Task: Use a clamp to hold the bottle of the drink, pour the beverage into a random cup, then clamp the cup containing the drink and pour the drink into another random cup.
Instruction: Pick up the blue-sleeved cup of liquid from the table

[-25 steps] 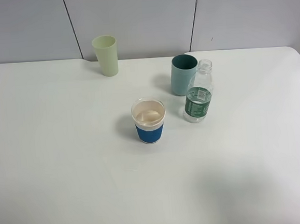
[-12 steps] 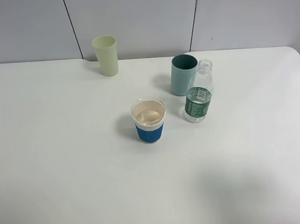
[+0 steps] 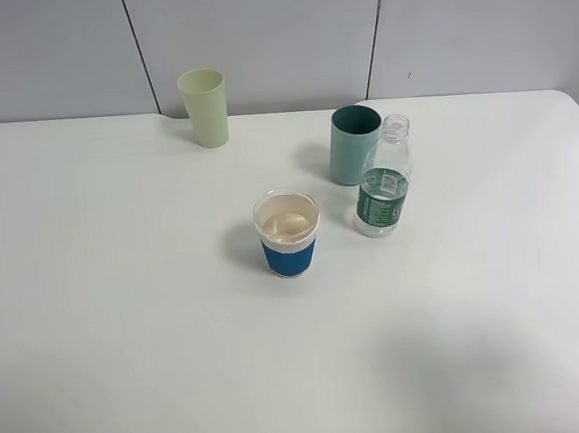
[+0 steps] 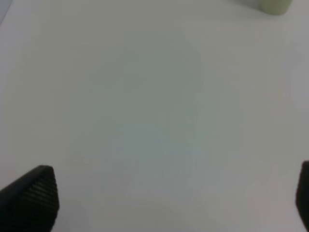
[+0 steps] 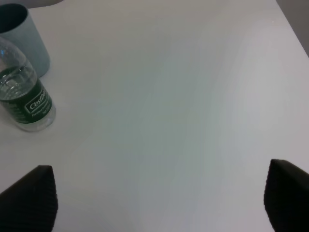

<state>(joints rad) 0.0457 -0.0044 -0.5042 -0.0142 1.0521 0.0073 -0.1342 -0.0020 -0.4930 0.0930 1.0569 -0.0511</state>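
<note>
We see left gripper (image 4: pixel 174 186) and right gripper (image 5: pixel 164 182) both spread wide, empty; water bottle (image 5: pixel 26 101) stands well apart from right gripper, just beside teal cup (image 5: pixel 24 36).

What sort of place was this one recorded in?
Probably a lab test bench: plain white table, grey panelled wall, and only a bottle, green cup, teal cup and blue-banded cup set out.

Uncapped, green-labelled clear bottle (image 3: pixel 382 191) stands upright, a teal cup (image 3: pixel 354 144) just beside it at eleven o'clock. A blue-sleeved cup (image 3: pixel 289 233) holding pale liquid stands at eight o'clock, a pale green cup (image 3: pixel 205 107) well apart at ten.
</note>
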